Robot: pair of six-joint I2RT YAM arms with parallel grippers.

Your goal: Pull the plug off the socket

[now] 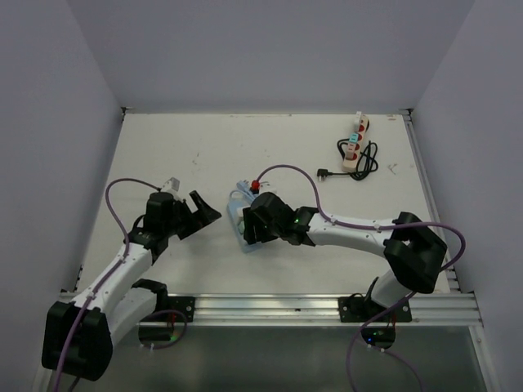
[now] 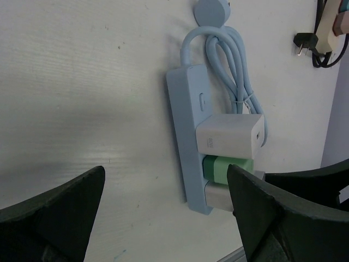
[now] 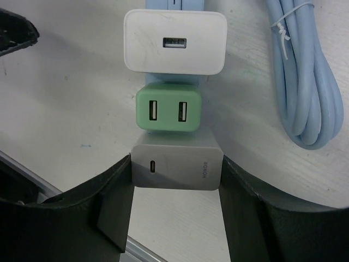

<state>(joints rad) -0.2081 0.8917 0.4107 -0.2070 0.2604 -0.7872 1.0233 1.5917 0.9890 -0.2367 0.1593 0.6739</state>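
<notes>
- The right gripper (image 3: pixel 176 180) is shut on the grey plug (image 3: pixel 177 166), one finger on each side, ready to pull.
- That plug sits at the near end of the blue socket strip (image 2: pixel 182 109), mid-table, beside the green plug (image 3: pixel 168 107).
- The left gripper (image 2: pixel 163 185) hangs wide open and empty, just left of the strip, maybe to hold it down.
- The strip lies right beneath the plug, so pulling upward looks roomiest.

Lying flat on the desk (image 2: pixel 82 82): pale blue socket strip (image 2: pixel 182 136), matching cord (image 2: pixel 234 71) looping alongside. Carrying three plugs in one row, all seated: white plug (image 3: pixel 174 43), green plug (image 3: pixel 168 108), grey plug (image 3: pixel 180 158) at the end away from the cord. Sitting pinched between the right pincer (image 3: pixel 176 170) fingers, grey sides touching both.
</notes>
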